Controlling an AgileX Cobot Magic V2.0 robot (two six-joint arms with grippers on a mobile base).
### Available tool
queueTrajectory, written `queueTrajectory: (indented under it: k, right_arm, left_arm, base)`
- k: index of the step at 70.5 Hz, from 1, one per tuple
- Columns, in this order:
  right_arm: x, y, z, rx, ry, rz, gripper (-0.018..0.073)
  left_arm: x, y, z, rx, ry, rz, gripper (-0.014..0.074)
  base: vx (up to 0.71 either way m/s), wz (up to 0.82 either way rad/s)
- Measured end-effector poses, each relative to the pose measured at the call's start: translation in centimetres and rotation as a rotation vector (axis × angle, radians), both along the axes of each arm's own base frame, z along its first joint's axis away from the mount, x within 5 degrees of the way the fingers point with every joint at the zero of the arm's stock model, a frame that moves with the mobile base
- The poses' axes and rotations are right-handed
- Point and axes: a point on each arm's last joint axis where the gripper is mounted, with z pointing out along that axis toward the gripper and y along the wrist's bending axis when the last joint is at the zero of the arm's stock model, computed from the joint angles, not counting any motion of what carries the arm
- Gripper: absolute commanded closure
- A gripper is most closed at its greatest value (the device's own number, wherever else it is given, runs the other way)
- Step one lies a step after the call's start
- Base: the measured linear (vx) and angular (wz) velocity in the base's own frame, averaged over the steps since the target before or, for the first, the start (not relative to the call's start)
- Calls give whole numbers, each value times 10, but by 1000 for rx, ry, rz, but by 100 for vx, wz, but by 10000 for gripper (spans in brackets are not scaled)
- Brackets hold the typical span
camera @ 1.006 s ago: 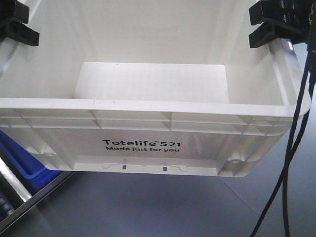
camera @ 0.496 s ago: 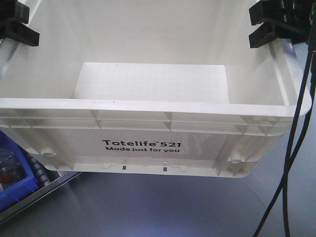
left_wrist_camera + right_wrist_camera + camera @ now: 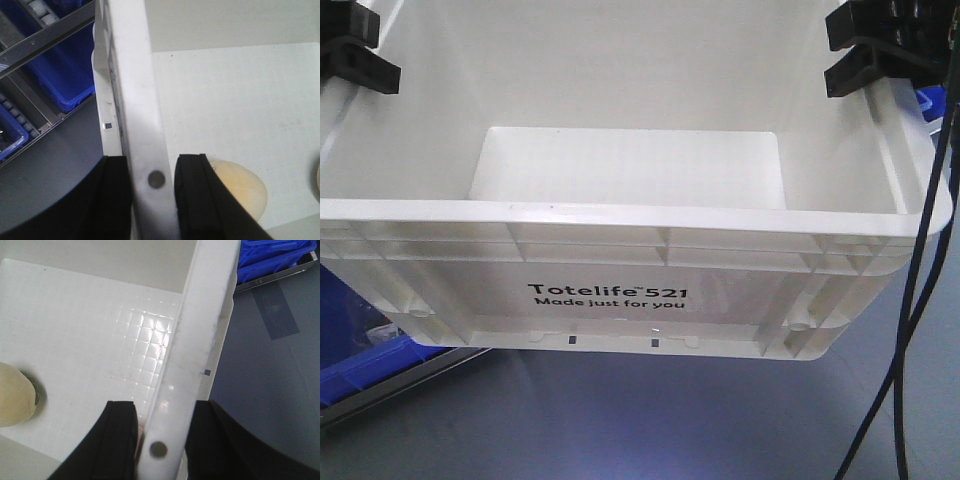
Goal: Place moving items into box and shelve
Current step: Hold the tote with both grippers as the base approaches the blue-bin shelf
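Box (image 3: 620, 250), white with a ribbed rim, hangs between my two arms, next to the blue bins (image 3: 360, 368). My left claw (image 3: 154, 172) is clamped on its left rim, and my right claw (image 3: 162, 412) on its right rim.

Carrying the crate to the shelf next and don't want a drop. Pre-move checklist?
1. Left gripper clamped on box rim: ok.
2. Right gripper clamped on opposite rim: ok.
3. Box roughly level in front view: ok.
4. Pale round item lying on box floor: ok.
5. Cables clear of box's right corner: cannot tell.
6. Free shelf slot: cannot tell, only blue bins show.
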Motion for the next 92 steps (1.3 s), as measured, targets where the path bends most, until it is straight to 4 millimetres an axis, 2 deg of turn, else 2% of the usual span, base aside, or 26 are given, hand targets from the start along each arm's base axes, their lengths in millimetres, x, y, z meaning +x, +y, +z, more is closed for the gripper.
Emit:
queueTrajectory:
  k: [59,92]
  right_arm:
    - [0,0,0,0,0,0,571]
    - [0,0,0,-1,3,0,571]
  left_arm:
    - [0,0,0,0,1,0,613]
    - [0,0,0,0,2,-1,613]
  base:
    - [4,42]
    - [15,27]
